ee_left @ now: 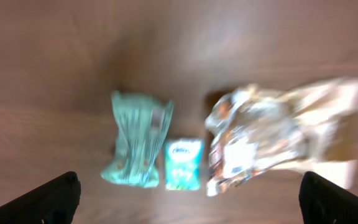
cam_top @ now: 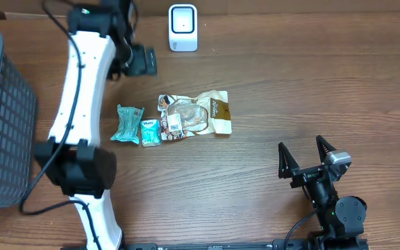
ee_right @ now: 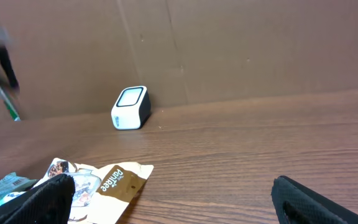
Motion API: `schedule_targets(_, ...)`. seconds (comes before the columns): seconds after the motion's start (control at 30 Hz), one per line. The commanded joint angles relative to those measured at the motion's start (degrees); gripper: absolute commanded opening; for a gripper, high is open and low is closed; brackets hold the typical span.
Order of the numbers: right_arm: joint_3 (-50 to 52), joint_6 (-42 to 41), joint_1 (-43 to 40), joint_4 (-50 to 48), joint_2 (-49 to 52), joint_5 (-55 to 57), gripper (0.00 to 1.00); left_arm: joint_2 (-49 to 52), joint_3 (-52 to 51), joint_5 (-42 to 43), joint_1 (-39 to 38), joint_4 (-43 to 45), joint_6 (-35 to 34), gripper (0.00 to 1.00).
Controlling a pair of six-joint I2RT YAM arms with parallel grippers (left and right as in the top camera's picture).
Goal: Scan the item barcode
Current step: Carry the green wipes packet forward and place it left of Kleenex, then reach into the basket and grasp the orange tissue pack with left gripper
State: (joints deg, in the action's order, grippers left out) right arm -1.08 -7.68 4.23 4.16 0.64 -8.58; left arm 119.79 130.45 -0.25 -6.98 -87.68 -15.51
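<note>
**Two empty claws and a row of three packets at centre frame.**
The left gripper [cam_top: 143, 61], jaws spread wide on nothing, sits upper left, directly above the green packet [cam_top: 127, 123], tissue pack [cam_top: 151, 132] and snack pouch [cam_top: 198, 114], whose long axis runs left-right; this arm is nearer. The right gripper [cam_top: 301, 146], equally wide and empty, waits lower right. The barcode scanner [cam_top: 182, 28] stands top centre.

Even, soft indoor light throughout; overhead view sharp, with faint shadows; left wrist view smeared by motion blur, the snack bag [ee_left: 272, 140] washed pale; right wrist view mostly crisp.
</note>
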Motion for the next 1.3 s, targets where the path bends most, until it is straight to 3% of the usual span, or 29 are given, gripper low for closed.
schedule_targets(0.0,0.6,0.0,0.4,-0.2,-0.4,0.1,1.0,-6.6,12.5,-2.8,2.0,-0.9,-1.6,1.0)
schedule_targets(0.2,0.6,0.0,0.4,-0.2,-0.4,0.1,1.0,-12.3,21.6,-7.3,11.9,-0.7,-4.0,1.0)
schedule_targets(0.3,0.6,0.0,0.4,-0.2,-0.4,0.1,1.0,-14.3,21.7,-11.6,24.0,-2.8,-8.1,0.81)
schedule_targets(0.53,0.6,0.0,0.4,-0.2,-0.4,0.1,1.0,-12.3,19.8,-13.7,41.4,-4.5,-10.2,0.85)
schedule_targets(0.7,0.6,0.0,0.4,-0.2,-0.4,0.1,1.0,-7.6,17.9,-11.5,48.4,-5.4,-3.6,0.84)
schedule_targets(0.9,0.6,0.0,0.4,-0.2,-0.4,0.1,1.0,-3.5,7.1,-10.3,53.2,-1.5,2.2,0.82)
schedule_targets(0.93,0.6,0.0,0.4,-0.2,-0.4,0.1,1.0,-3.4,5.1,-10.4,53.6,-0.2,3.3,0.85)
schedule_targets(1.0,0.6,0.0,0.4,-0.2,-0.4,0.1,1.0,-3.4,1.2,-10.4,54.4,2.1,5.0,0.99)
schedule_targets(1.13,0.6,0.0,0.4,-0.2,-0.4,0.1,1.0,-3.2,-14.3,-10.4,56.4,13.9,10.5,1.0)
schedule_targets(1.27,0.6,0.0,0.4,-0.2,-0.4,0.1,1.0,-3.2,-23.5,-10.4,56.8,24.1,15.3,1.0)
